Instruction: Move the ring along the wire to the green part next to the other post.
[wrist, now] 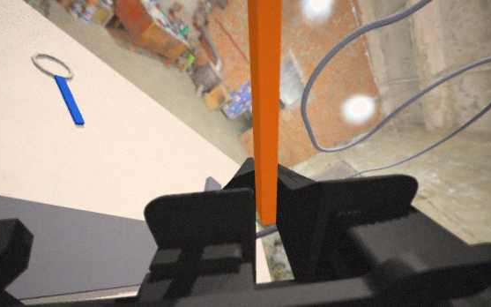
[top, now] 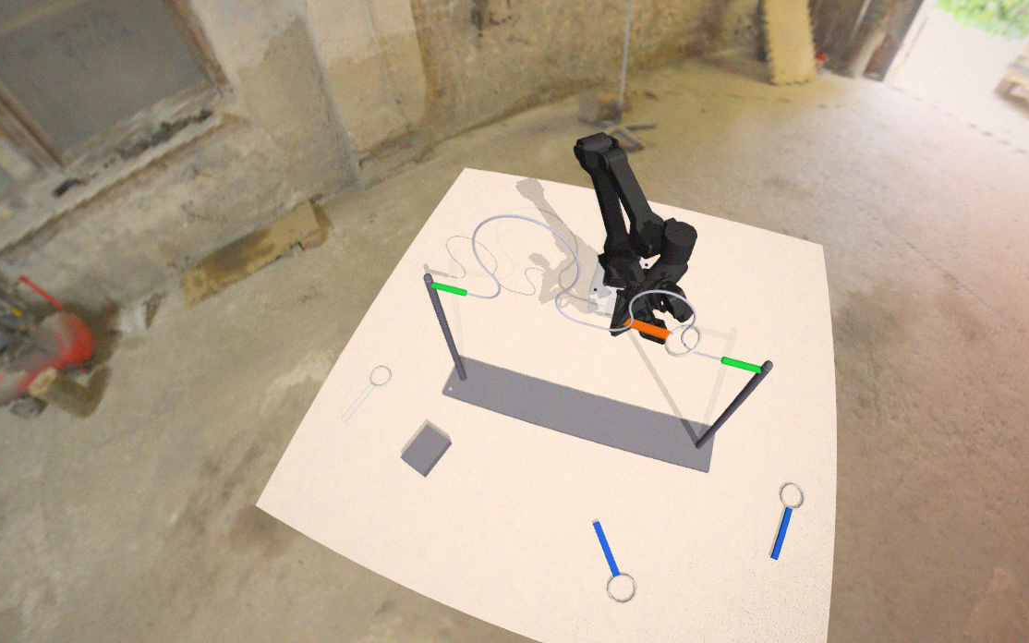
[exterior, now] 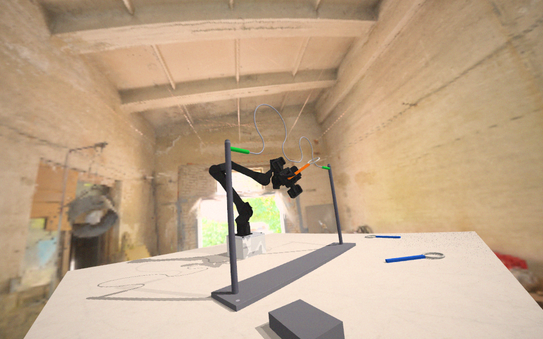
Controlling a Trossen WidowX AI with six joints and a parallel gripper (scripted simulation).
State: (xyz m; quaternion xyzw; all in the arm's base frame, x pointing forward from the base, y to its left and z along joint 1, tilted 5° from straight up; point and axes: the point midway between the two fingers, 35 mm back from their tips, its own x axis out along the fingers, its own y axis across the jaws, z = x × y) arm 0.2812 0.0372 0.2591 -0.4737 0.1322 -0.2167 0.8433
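Orange handle (top: 647, 328) (exterior: 301, 169) (wrist: 266, 115) — gripped between the fingers (top: 640, 329) (exterior: 291, 177) — ring beyond them.

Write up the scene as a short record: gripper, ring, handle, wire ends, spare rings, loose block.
gripper: shut on the orange handle
ring: pale, around the wire's grey part, near one green end, not on it
green ends: one beside each post
posts: two, upright on a dark grey base
spare rings: two with blue handles, one with a pale handle, lying on the table
loose block: dark grey, on the table beside the base, apart from it
contact with grey wire: cannot tell
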